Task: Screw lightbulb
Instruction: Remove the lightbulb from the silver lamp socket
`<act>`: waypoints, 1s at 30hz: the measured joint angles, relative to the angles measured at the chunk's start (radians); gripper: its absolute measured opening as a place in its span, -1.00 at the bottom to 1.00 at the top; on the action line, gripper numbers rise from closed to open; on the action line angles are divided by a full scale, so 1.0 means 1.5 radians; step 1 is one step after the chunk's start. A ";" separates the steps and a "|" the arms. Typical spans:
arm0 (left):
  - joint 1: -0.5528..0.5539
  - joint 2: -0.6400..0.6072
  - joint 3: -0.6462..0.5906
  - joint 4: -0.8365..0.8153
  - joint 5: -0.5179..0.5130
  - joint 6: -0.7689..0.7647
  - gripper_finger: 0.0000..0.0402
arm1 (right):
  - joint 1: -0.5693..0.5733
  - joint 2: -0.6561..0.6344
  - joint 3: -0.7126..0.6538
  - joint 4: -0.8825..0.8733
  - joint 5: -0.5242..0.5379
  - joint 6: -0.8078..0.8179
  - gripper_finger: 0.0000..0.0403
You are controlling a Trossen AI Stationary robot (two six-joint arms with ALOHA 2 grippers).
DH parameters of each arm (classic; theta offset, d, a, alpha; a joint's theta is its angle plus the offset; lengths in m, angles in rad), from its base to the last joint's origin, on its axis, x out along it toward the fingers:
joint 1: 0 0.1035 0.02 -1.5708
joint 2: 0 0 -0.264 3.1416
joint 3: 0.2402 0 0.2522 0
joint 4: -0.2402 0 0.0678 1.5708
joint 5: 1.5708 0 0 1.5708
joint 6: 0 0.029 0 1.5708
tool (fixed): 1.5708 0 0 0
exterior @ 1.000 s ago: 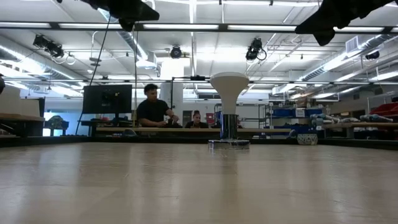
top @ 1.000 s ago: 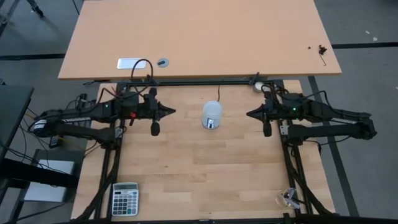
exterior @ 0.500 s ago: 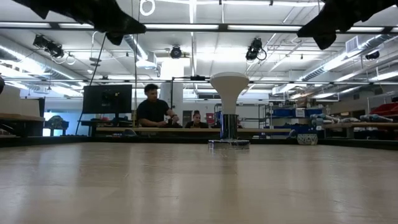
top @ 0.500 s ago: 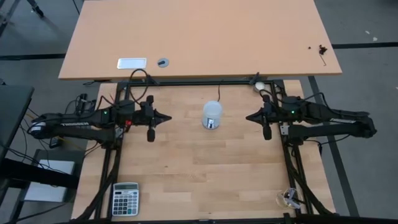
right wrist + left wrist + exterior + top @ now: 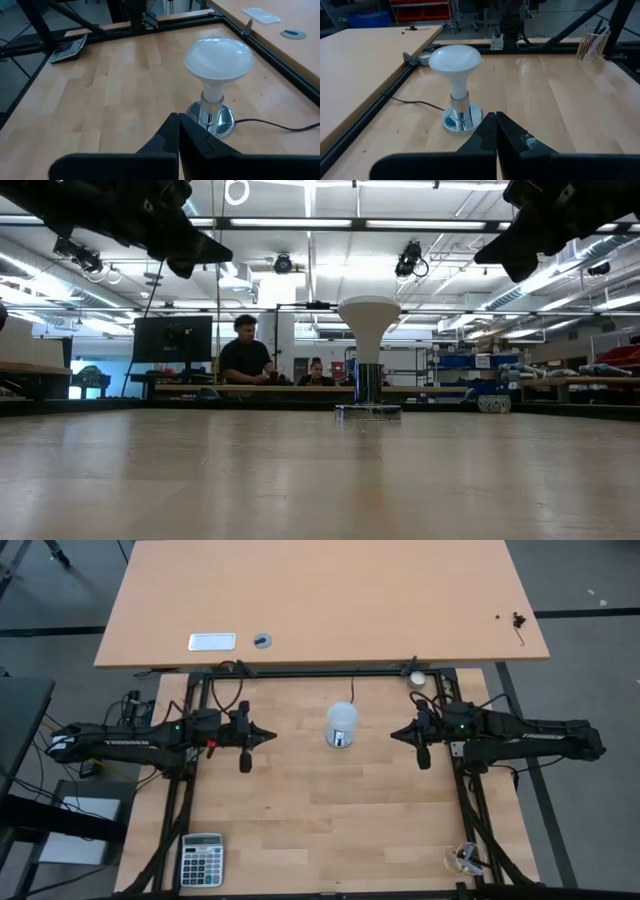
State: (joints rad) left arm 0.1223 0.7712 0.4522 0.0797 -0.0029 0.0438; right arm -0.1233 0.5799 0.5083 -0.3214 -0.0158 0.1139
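High view: lightbulb [image 5: 341, 722] upright in socket base [image 5: 339, 741], left gripper [image 5: 270, 734] and right gripper [image 5: 394, 733] flanking it, both pinched shut, empty, calculator [image 5: 201, 859] well apart, low view: grippers raised above lightbulb, wrist views: cord [image 5: 270, 123] trailing from base.

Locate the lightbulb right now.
In the high view the lightbulb stands upright in its silver socket base mid-table, between the left gripper and right gripper, touching neither.
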 joint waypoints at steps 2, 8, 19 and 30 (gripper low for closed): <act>0.000 0.000 -0.001 0.000 -0.003 0.000 -1.00 | 0.000 0.001 -0.001 -0.003 -0.006 0.000 -0.92; 0.000 0.000 -0.001 -0.002 -0.008 0.001 -1.00 | 0.000 0.010 -0.001 0.017 -0.037 -0.001 -0.85; 0.000 0.000 -0.001 -0.002 -0.021 0.002 -0.99 | 0.000 0.033 0.000 0.067 -0.037 -0.041 -0.95; 0.000 0.001 0.000 -0.002 -0.021 0.005 -0.99 | 0.000 0.024 -0.002 0.071 -0.031 -0.073 -0.98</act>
State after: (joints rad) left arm 0.1223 0.7719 0.4519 0.0766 -0.0338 0.0509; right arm -0.1234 0.6153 0.5059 -0.2155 -0.0616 0.0047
